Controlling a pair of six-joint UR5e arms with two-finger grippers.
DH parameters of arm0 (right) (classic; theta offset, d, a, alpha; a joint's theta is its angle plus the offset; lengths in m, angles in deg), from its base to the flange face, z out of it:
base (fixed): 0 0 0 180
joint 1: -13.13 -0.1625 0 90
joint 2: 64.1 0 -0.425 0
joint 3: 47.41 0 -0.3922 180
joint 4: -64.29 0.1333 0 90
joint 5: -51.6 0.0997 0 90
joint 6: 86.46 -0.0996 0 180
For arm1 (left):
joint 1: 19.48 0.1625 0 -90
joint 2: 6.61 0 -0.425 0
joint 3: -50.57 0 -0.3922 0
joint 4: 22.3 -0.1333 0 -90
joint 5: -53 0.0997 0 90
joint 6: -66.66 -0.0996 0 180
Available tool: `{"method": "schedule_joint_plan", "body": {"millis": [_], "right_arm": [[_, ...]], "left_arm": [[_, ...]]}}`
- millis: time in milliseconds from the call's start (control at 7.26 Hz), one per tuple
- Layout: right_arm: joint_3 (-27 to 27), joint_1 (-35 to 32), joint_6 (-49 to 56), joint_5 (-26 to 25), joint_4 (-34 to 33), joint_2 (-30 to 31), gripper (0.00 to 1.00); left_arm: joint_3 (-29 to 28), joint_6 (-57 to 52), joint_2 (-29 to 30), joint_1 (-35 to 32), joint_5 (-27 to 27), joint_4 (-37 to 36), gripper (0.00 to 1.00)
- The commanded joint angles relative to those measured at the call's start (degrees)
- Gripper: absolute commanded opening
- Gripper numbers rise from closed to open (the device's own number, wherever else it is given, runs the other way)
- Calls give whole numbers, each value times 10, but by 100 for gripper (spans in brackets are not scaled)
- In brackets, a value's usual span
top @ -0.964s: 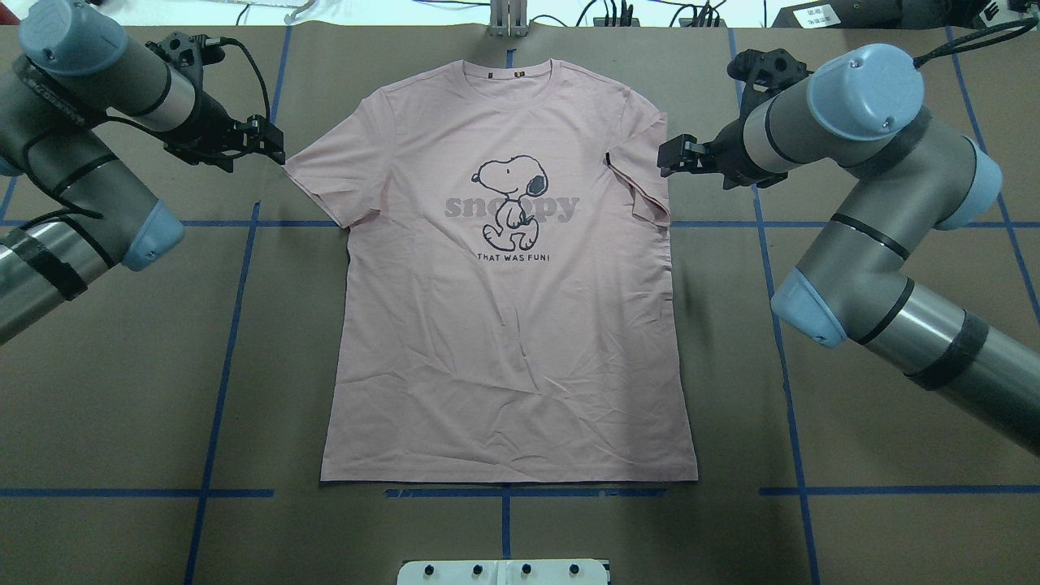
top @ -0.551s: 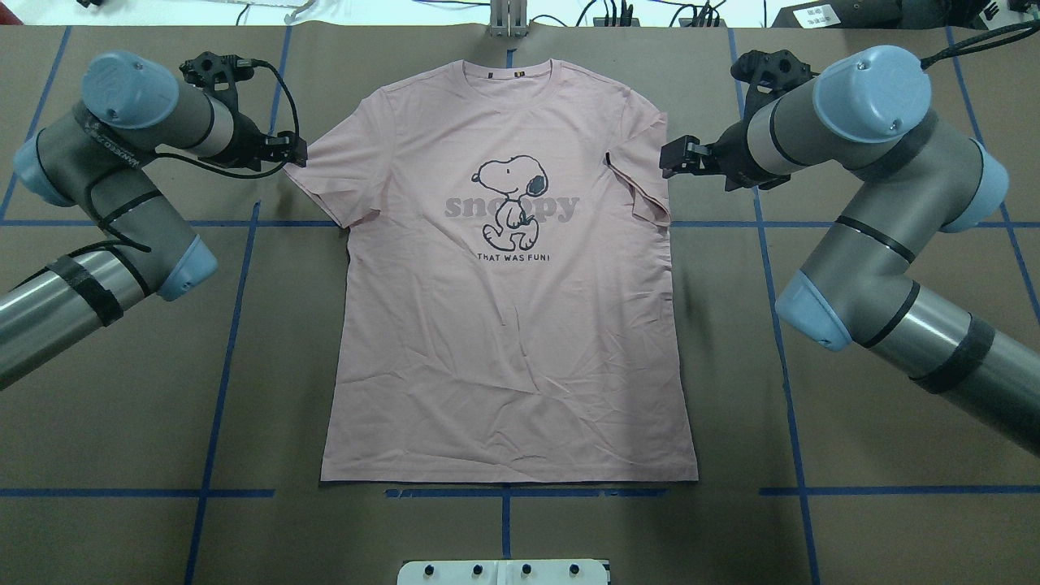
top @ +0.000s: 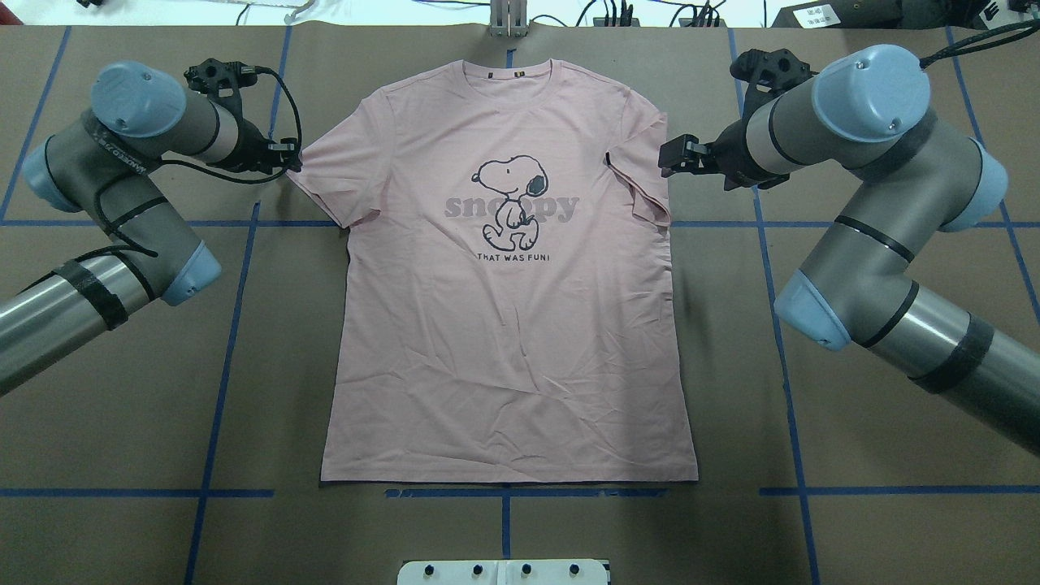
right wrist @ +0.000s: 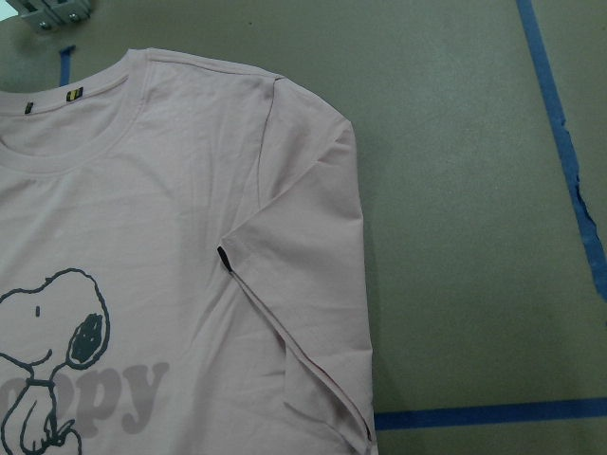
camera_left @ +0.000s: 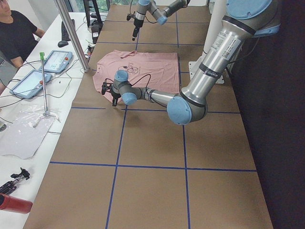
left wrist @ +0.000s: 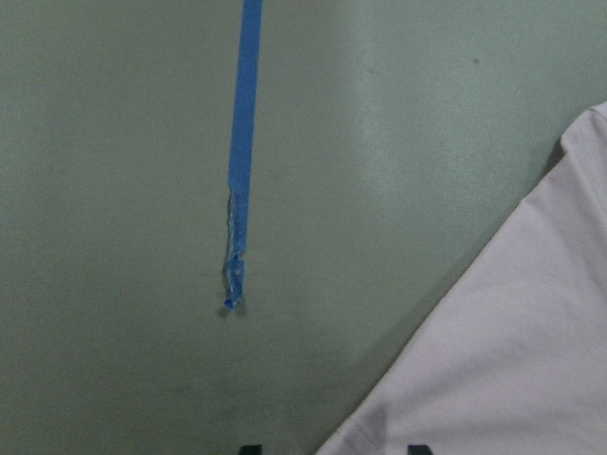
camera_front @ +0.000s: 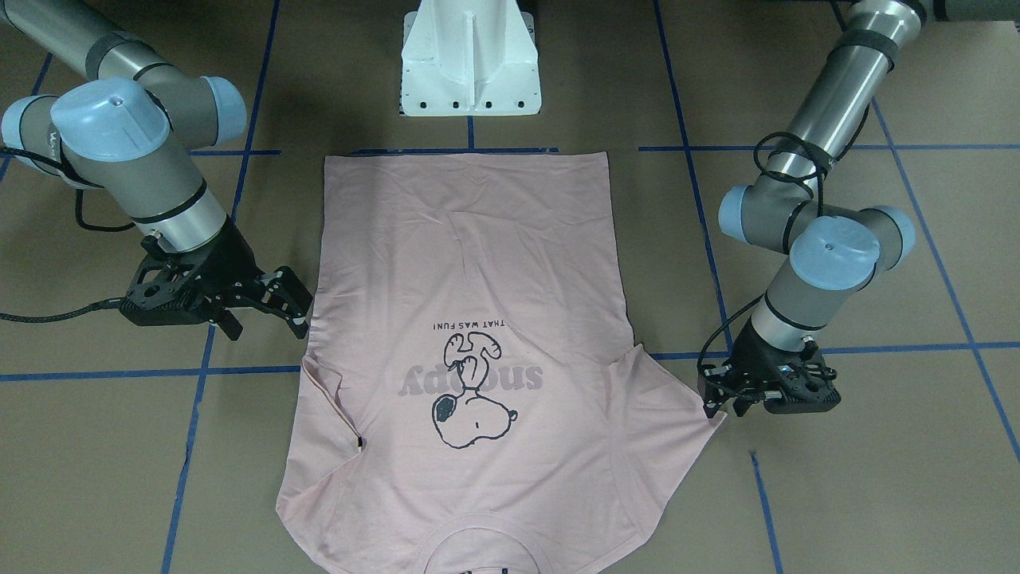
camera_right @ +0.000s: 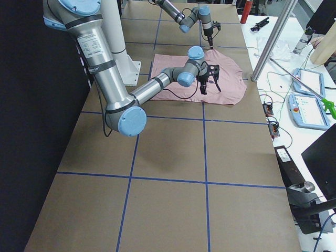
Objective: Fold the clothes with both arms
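One T-shirt (top: 504,341), two arms (top: 77,175) (top: 865,244).

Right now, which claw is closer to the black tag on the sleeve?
Right. The right claw sits just beyond the tag, off that sleeve; the left claw is at the opposite sleeve.

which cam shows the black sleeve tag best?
Right wrist-mounted: the sleeve tag is large and sharp on the T-shirt. Overhead and front-facing show only a tiny dark speck; side views and left wrist don't resolve it.

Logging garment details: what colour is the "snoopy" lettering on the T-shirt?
Grey lettering on the pale pink T-shirt; clearest in the overhead view.
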Motion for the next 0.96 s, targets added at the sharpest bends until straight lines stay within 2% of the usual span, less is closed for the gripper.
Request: {"method": "schedule_joint_plan", "body": {"millis": [0, 138, 413, 551, 826], "right_arm": [[1, 1, 0, 0, 0, -2, 100], [0, 1, 0, 0, 0, -1, 100], [0, 1, 0, 0, 0, -3, 100], [1, 1, 0, 0, -1, -3, 100], [1, 1, 0, -1, -2, -5, 100]], "left_arm": [[-5, -1, 1, 0, 0, 1, 35], [-20, -1, 13, 0, 1, 1, 34], [-23, 0, 19, 0, 1, 1, 0], [-14, 2, 21, 0, 0, 2, 0], [59, 33, 21, 6, -2, -23, 0]]}}
